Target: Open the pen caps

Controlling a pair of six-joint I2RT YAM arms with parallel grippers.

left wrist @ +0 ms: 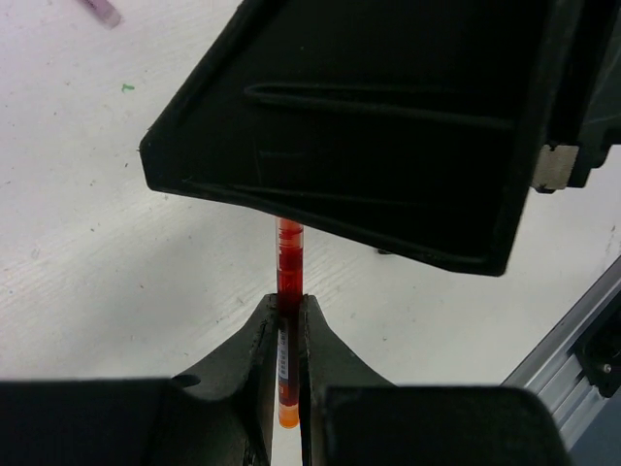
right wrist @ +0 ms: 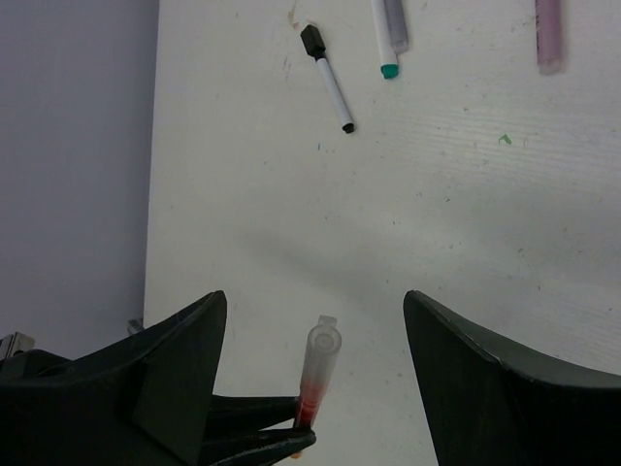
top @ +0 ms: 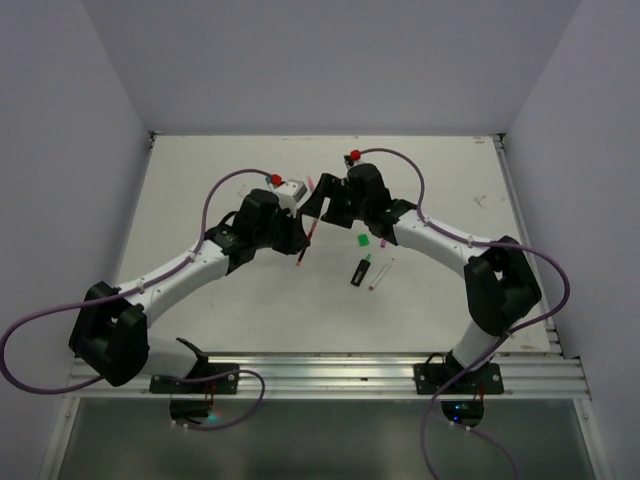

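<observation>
The left gripper (left wrist: 289, 313) has its jaws clenched on the red pen (left wrist: 289, 254), holding it off the tabletop (top: 450, 180). The right gripper (right wrist: 313, 309) has its jaws spread wide on either side of that pen's upper end, grasping nothing. The pale end there may be its cap, but the view is too soft to be sure.

To the right of the red pen, a green cap (top: 363, 241) lies apart from the highlighter (top: 359, 271), so that one is done. In the right wrist view, the black pen (right wrist: 333, 89), teal pen (right wrist: 389, 39) and pink pen (right wrist: 548, 34) lie well beyond the red pen. I judge these to be work left.
</observation>
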